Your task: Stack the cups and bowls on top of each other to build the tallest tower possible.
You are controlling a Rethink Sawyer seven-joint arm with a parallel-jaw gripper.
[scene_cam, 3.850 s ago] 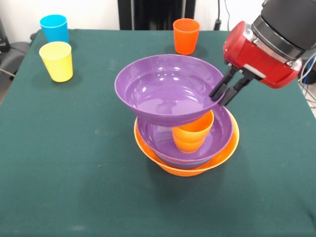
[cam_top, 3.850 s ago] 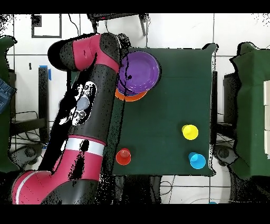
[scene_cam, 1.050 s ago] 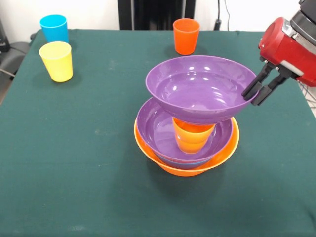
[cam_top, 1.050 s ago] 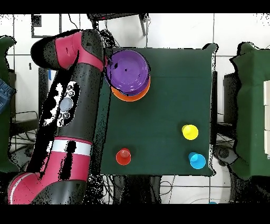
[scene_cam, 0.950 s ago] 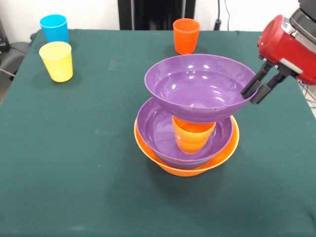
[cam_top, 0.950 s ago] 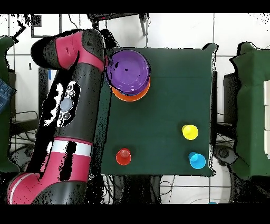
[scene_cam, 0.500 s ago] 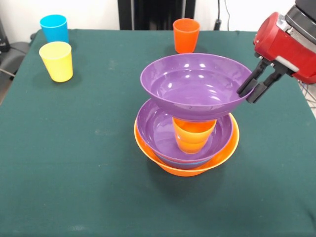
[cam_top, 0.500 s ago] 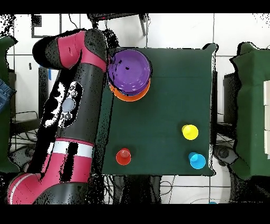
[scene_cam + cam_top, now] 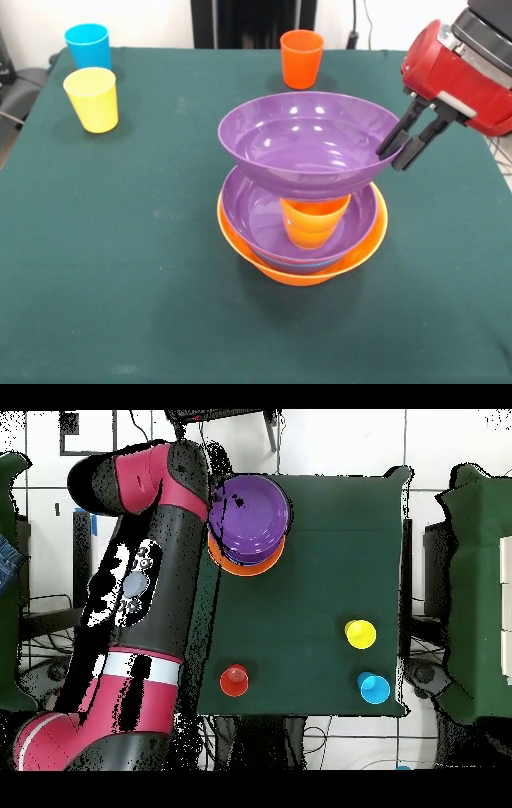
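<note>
Front view: fingers (image 9: 405, 141) clamped on upper purple bowl (image 9: 308, 142) rim; bowl centred slightly left of orange cup (image 9: 314, 219) underneath.

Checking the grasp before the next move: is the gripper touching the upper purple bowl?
Touching. In the front view the gripper pinches the right rim of the upper purple bowl, one finger on each side of it, no gap showing.

A dark green table (image 9: 96, 240) stands on a white tiled floor (image 9: 340, 444), cables trailing beneath.
</note>
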